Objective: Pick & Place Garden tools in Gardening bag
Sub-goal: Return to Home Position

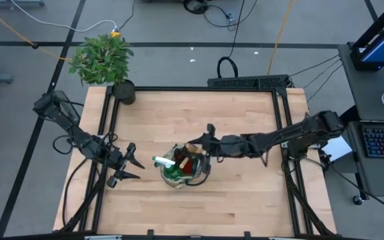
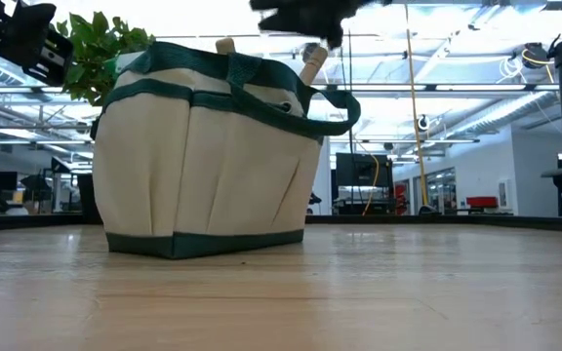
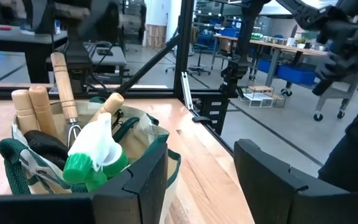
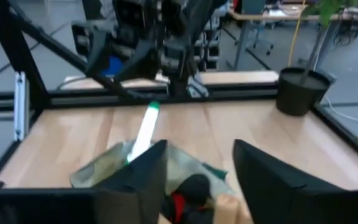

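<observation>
Seen from above, the bag (image 1: 182, 170) blocks the frame's centre, with handles (image 3: 30, 109) sticking up. The right gripper (image 1: 202, 148) crowds its upper right rim and the left gripper (image 1: 132, 169) its left. The pot (image 1: 124, 92) fills the upper-left corner. Bare table (image 1: 199, 113) lies open above, below and right.

overhead, table-level, two wrist views, all on the gardening bag (image 2: 203, 166)

Table (image 1: 245, 200): pale wood, smooth, satin sheen. Gardening bag (image 2: 203, 166): beige canvas, matt, woven green trim. Tool handles (image 3: 27, 109): bare light wood. Rake (image 3: 66, 96): wood handle, dull metal shank. Spray bottle (image 3: 95, 155): glossy green plastic, white head. Fingers (image 3: 145, 186) on my left gripper (image 3: 197, 149): matt black
</observation>
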You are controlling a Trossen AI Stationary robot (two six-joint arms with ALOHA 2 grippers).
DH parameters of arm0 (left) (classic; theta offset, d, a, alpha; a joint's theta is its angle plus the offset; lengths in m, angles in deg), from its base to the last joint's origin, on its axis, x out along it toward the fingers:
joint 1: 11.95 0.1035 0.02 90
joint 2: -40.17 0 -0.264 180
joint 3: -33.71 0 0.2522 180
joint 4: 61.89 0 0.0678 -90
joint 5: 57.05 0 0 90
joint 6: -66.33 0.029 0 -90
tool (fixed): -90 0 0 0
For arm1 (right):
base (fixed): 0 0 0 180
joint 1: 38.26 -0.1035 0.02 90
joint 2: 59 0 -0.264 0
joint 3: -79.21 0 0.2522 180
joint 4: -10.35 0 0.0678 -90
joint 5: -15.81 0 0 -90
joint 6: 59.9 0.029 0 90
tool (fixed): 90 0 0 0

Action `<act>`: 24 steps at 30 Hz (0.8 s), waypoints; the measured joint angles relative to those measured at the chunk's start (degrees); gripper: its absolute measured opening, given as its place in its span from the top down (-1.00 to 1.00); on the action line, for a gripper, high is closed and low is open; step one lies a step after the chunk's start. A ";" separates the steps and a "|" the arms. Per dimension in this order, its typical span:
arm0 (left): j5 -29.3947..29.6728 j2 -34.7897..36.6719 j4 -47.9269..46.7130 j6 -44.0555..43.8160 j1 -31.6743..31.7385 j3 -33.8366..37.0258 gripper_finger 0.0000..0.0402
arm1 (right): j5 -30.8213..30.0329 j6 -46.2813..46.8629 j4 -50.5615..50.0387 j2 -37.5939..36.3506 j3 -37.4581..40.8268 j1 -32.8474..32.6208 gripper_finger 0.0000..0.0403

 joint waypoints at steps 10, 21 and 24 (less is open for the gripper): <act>-2.89 -0.02 -0.61 1.74 0.04 -0.04 0.05 | 1.53 1.11 -4.96 -13.05 8.66 -0.43 0.96; -3.43 2.64 -3.37 3.40 5.85 -0.04 0.05 | 4.75 7.16 -4.90 -35.08 26.60 -0.44 1.00; -4.87 4.47 -6.31 2.54 8.48 -0.04 0.05 | 4.42 8.38 -5.10 -41.17 31.08 -0.44 1.00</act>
